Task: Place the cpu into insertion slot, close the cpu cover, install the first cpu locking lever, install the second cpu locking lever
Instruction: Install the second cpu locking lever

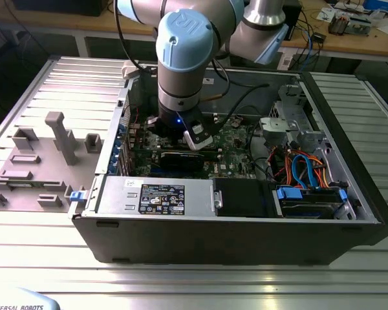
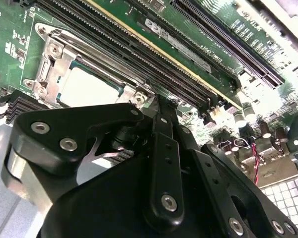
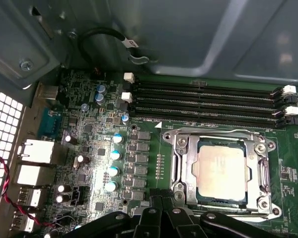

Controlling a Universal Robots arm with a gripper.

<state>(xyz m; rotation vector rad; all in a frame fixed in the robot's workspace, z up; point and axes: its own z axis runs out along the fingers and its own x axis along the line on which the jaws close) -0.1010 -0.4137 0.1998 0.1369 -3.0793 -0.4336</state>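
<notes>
Cpu seen seated in insertion slot under cpu cover in first wrist view, claw shut on nothing (fingertips pressed together) in second wrist view, open computer case shown from outside in exterior view.

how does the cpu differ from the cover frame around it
The cpu is a solid square with a dull silver-tan top; the cpu cover is a thin, brighter metal frame with a square window.
The cpu is smaller and shows through that window; the cover surrounds it and reaches out to the screwed corners.
Both lie flat in the insertion slot on the green board, and both show in both wrist views.
</notes>
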